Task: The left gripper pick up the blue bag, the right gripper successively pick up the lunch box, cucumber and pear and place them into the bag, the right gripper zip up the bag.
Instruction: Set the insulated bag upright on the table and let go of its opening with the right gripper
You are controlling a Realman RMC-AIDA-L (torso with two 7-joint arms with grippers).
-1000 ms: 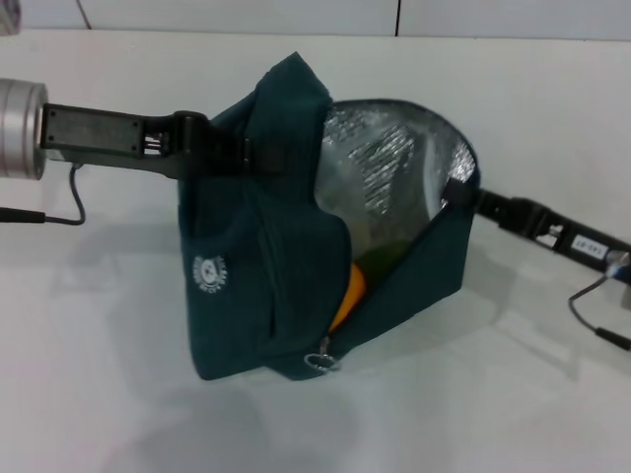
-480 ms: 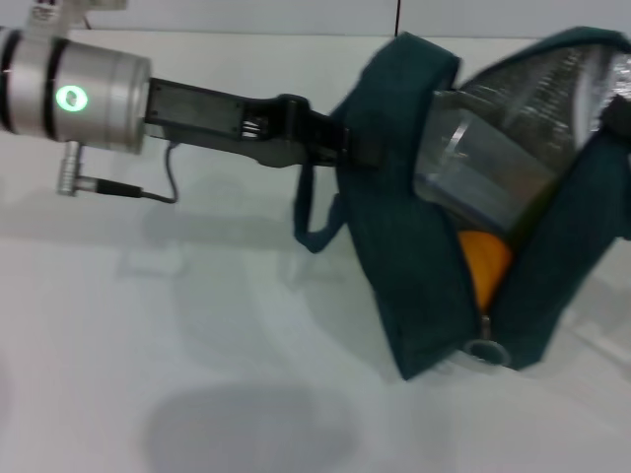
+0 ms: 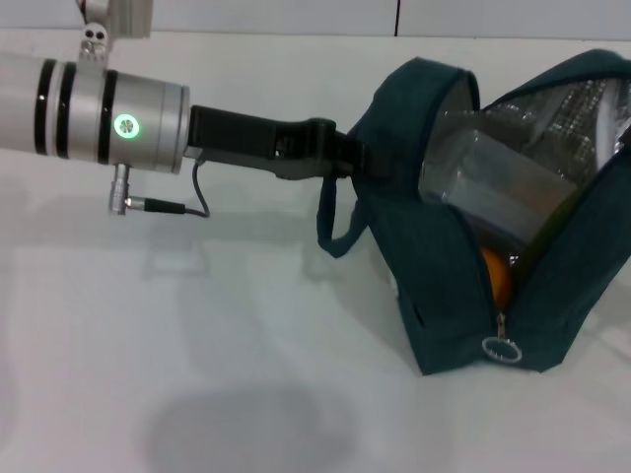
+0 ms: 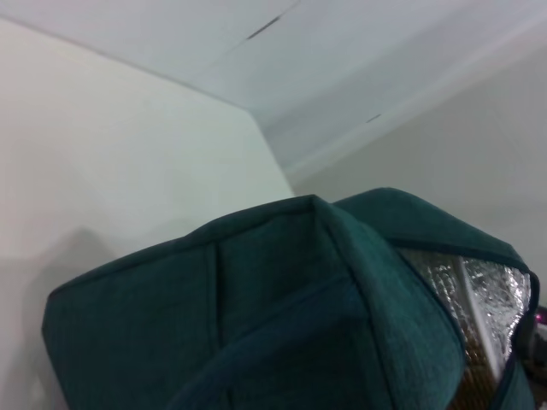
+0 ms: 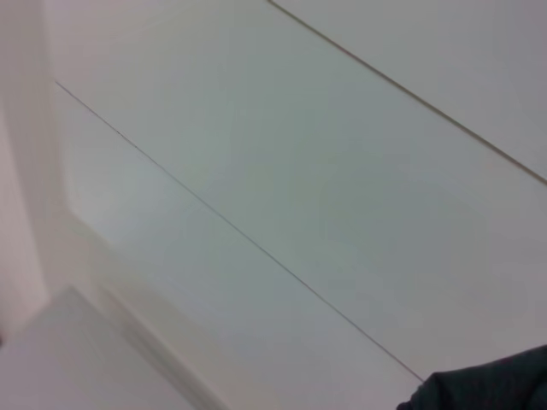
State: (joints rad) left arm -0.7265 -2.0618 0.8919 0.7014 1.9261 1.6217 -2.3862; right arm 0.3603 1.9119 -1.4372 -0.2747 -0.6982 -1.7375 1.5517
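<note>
Left jaws: my left gripper (image 3: pixel 357 158) reaches in from the left and its jaws are clamped on the top edge of the blue bag (image 3: pixel 449 296), at the bag's left upper corner; the fingertips themselves are buried in the fabric

Left arm: black link behind the jaws, then a silver cylindrical section (image 3: pixel 108 113) with a lit green ring, and a thin cable (image 3: pixel 197 192) looping below it

Right jaws: my right gripper barely shows, just a dark tip at the bag's right rim in the head view; its wrist camera sees only pale wall and a dark corner of fabric (image 5: pixel 487 389), but those jaws are together

Blue bag: at the right of the scene, its base on the white worktop (image 3: pixel 197 345), mouth gaping toward the right and showing silver foil lining (image 3: pixel 582 108); one looped handle (image 3: pixel 335 222) hangs down on the left side

Lunch box: the clear lunch box (image 3: pixel 493 182) sits inside the open bag, tilted, high in the opening

Pear: the orange-yellow pear (image 3: pixel 498 276) shows inside the bag below the lunch box, just above the zip end

Zipper: ring pull (image 3: pixel 500 350) hangs at the near low end of the opening, the zip undone above it

Cucumber: not distinguishable inside the bag

Writing: no label or logo legible from any view
</note>
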